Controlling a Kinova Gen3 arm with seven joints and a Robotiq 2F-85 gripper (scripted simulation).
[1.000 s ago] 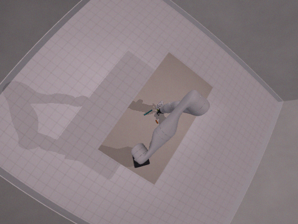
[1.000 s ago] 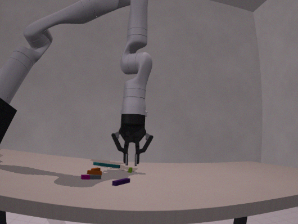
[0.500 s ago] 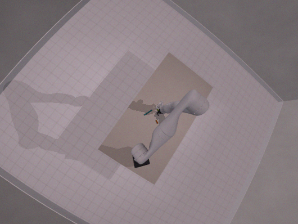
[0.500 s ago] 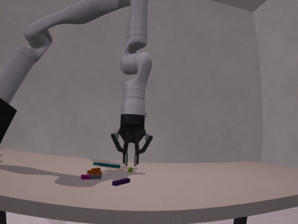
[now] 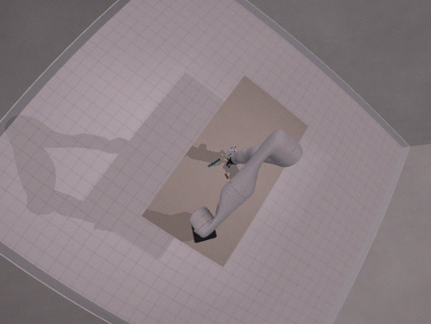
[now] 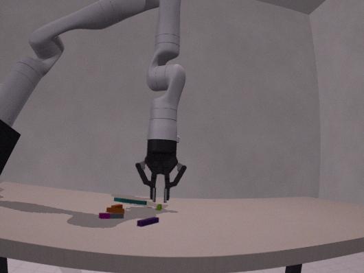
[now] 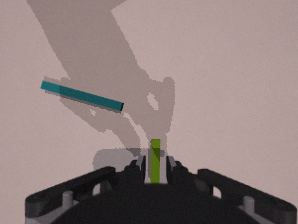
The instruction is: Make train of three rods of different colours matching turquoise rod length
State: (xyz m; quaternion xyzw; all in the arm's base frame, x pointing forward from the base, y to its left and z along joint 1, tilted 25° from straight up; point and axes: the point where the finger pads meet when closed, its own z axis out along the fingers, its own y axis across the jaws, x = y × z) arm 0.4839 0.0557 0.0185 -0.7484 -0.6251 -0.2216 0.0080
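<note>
The turquoise rod (image 6: 130, 201) (image 7: 82, 95) (image 5: 214, 163) lies flat on the table. A short lime rod (image 6: 158, 206) (image 7: 156, 160) lies flat just off its right end, turned across it. My gripper (image 6: 159, 199) (image 7: 155, 164) (image 5: 229, 160) points straight down right over the lime rod. Its fingers stand a little apart, one on each side of the rod, with the tips just above it in the exterior view. Left of that lie an orange rod (image 6: 115, 208) (image 5: 226, 176), a magenta rod (image 6: 104, 215) and a grey rod (image 6: 117, 216), the last two end to end.
A purple rod (image 6: 148, 221) lies alone in front of the lime rod, nearer the table's front edge. The beige table (image 6: 257, 223) stretches far to the right. The arm's base stands at one end of the table.
</note>
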